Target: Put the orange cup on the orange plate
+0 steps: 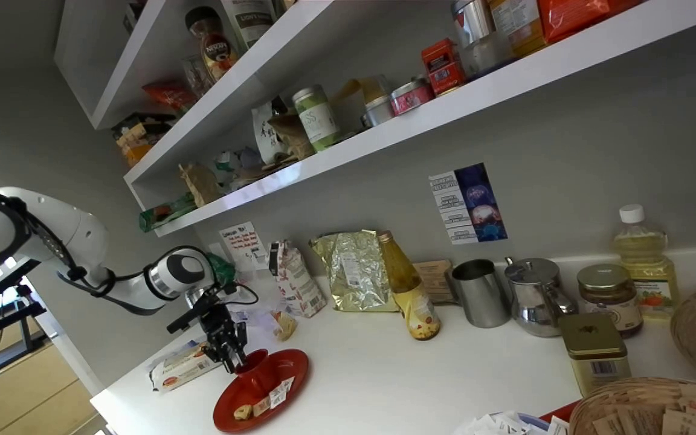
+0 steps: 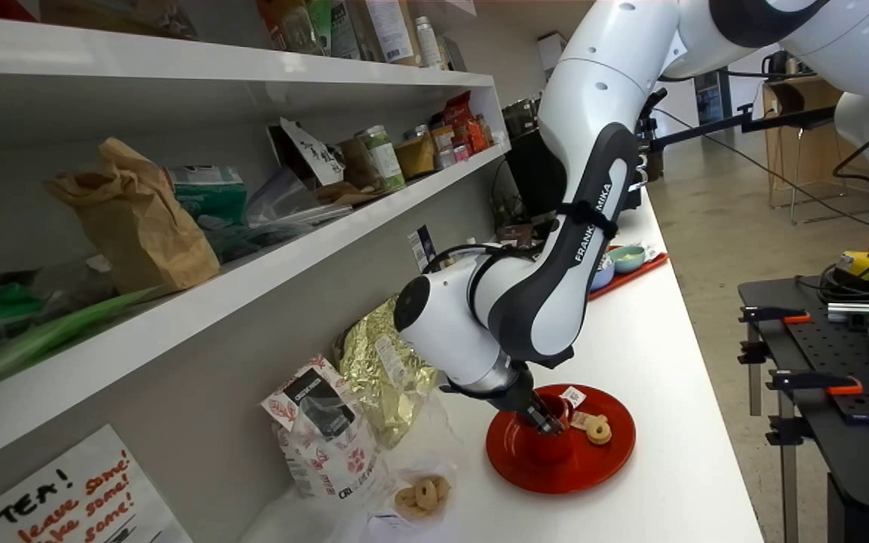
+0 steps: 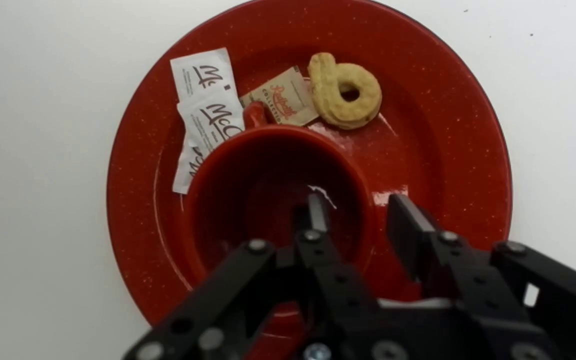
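The orange cup (image 3: 253,175), looking red here, stands upright on the red orange plate (image 3: 460,125) in the wrist view. Both exterior views also show the cup (image 1: 260,382) (image 2: 551,450) resting within the rim of the plate (image 1: 298,362) (image 2: 593,473). My gripper (image 3: 358,205) straddles the cup's wall: the left finger reaches into the cup, the right one is outside over the plate. Gaps show between the wall and both fingers, so the jaws are open and nothing is gripped. The cup's handle points toward the packets, and its near side is partly hidden by the gripper.
White paper packets (image 3: 208,115), a brown packet (image 3: 283,100) and a looped biscuit (image 3: 345,92) share the plate. Close by are a bag of ring biscuits (image 2: 423,494) and a long white package (image 1: 185,365). A gold bag (image 1: 354,272) and a bottle (image 1: 408,290) line the wall.
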`<state>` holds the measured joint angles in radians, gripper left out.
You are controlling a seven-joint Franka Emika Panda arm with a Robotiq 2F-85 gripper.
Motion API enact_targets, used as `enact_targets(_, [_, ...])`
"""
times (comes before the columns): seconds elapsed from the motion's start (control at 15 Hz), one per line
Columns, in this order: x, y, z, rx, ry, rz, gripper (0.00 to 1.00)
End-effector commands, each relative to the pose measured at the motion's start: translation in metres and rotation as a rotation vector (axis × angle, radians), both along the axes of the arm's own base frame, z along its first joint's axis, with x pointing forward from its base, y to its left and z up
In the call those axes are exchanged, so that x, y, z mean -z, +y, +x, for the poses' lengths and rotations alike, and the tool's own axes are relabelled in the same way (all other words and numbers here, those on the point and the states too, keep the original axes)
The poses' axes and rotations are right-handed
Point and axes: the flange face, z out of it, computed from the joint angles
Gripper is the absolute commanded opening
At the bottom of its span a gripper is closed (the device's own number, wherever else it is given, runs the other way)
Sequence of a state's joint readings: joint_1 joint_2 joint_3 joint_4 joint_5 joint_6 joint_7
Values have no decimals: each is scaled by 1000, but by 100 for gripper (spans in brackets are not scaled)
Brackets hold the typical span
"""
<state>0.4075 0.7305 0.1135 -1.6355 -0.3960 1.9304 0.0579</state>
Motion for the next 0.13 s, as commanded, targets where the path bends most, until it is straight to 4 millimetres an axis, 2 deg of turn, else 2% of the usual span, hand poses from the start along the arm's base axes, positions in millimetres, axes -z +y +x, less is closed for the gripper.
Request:
enact_targets(0.0, [0, 1, 0, 0, 1, 0, 38])
enact_targets(0.07, [0, 1, 0, 0, 1, 0, 38])
